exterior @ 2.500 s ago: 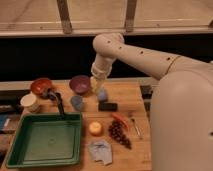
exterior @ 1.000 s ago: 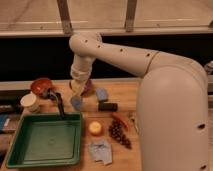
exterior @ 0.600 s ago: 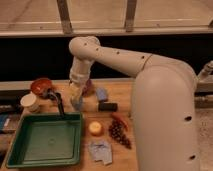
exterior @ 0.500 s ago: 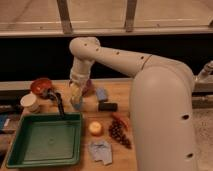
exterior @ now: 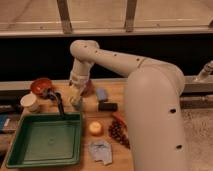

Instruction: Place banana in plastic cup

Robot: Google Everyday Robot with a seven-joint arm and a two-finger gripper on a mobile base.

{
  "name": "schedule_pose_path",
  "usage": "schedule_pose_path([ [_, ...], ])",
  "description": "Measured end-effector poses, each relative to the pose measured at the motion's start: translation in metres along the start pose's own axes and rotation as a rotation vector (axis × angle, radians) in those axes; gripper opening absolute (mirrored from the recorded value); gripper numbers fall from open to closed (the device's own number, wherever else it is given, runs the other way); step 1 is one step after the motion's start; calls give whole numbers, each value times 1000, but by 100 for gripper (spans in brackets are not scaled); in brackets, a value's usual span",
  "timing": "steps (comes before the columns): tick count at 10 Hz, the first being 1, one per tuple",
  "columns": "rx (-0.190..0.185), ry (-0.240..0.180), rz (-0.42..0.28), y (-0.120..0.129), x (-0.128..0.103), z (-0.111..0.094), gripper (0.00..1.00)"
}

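The robot's cream arm (exterior: pixel 115 60) bends down over the wooden surface (exterior: pixel 95 107), its gripper (exterior: pixel 76 96) lowered at the spot where the plastic cup (exterior: pixel 79 104) stands, just in front of the purple bowl (exterior: pixel 89 89). Only a sliver of the blue-grey cup shows beneath the gripper; whether the jaws are released or clenched cannot be told from this angle, and the banana cannot be made out, so its place is unknown. What the cup and the purple bowl hold is hidden by the arm. To the left sit an orange bowl (exterior: pixel 40 86) and a cream-white cup (exterior: pixel 29 102); their contents cannot be read. A dark utensil (exterior: pixel 59 102) reaches from the orange bowl towards the green tray (exterior: pixel 45 140), which fills the front left corner. Right of the gripper lie a light-blue block (exterior: pixel 102 94) and a dark block (exterior: pixel 107 106); nearer the front are a round yellow fruit (exterior: pixel 95 128), a bunch of dark grapes (exterior: pixel 118 132) and a grey packet (exterior: pixel 101 151). Behind the surface runs a dark wall under a pale railed ledge (exterior: pixel 100 32)
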Motion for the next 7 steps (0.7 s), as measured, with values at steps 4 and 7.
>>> schedule_pose_path([
  [4, -40, 18, -6, -1, -4, 12, 13],
  [7, -43, 21, -6, -13, -11, 12, 13],
])
